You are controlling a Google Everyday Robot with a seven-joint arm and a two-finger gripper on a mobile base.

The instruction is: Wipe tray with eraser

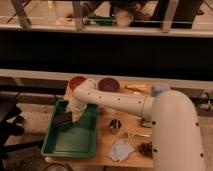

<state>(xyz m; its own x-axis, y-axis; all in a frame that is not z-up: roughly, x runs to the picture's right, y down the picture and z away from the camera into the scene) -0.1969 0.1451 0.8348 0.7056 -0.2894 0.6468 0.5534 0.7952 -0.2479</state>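
Green tray (60, 145) sits at worktop (131, 145) left end. Dark eraser (63, 119) is at tray, near far left corner. My gripper (75, 116) right at eraser; grip state cannot tell.

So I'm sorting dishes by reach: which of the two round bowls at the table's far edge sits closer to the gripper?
The orange-red bowl, at the tray's far corner. The gripper is at the tray, right at the eraser; the purple bowl sits farther right.

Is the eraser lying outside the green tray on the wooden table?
No, the eraser is at the tray, near its left wall, right at the gripper.
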